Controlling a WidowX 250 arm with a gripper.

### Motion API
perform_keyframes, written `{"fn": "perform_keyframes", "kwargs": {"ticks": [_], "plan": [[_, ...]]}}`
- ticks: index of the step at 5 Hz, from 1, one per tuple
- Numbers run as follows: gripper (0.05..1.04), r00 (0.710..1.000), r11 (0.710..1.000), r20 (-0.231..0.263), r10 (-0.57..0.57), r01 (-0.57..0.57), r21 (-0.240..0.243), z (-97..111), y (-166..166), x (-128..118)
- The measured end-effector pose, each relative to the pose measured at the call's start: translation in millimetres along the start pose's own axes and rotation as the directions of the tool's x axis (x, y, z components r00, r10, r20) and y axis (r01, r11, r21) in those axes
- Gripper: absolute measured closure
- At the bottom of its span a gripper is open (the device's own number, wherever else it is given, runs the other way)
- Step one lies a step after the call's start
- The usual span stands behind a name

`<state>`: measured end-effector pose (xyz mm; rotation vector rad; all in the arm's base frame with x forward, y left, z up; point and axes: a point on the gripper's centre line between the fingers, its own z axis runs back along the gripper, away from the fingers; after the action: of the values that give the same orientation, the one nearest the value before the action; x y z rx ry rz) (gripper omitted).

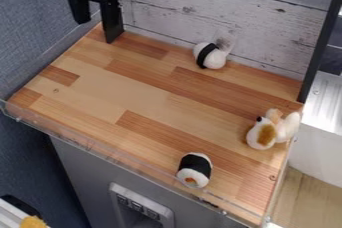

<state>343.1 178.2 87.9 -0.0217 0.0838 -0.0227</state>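
The black gripper [97, 30] hangs at the upper left, over the back left corner of the wooden board, its two fingers spread apart with nothing between them. Nearest to it, by the back wall, lies a white plush piece with a black band [215, 58]. A white and brown plush toy [261, 134] sits at the right edge, with a white part close against its right side. Near the front edge lies a sushi roll toy [194, 171] with a black wrap, white ends and an orange centre.
The wooden board [127, 89] has a clear raised lip [100, 158] along its front. A whitewashed plank wall [267, 27] stands behind it, and a dark upright post [322, 47] rises at the back right corner. Beyond the right edge is a white and metallic surface [324, 104].
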Motion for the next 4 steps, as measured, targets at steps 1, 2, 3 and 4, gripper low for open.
{"fn": "perform_keyframes", "kwargs": {"ticks": [1,2,3,4], "plan": [[0.087,1.0,1.0,0.001,0.001,-0.001,-0.002,-9.9,8.7,0.1],[0.085,1.0,1.0,0.017,0.002,-0.002,0.007,-19.8,11.0,4.7],[0.085,1.0,1.0,0.016,0.007,-0.007,0.006,-36.5,11.3,6.1],[0.085,1.0,1.0,0.02,0.011,-0.011,0.008,-50.9,10.5,9.2]]}}
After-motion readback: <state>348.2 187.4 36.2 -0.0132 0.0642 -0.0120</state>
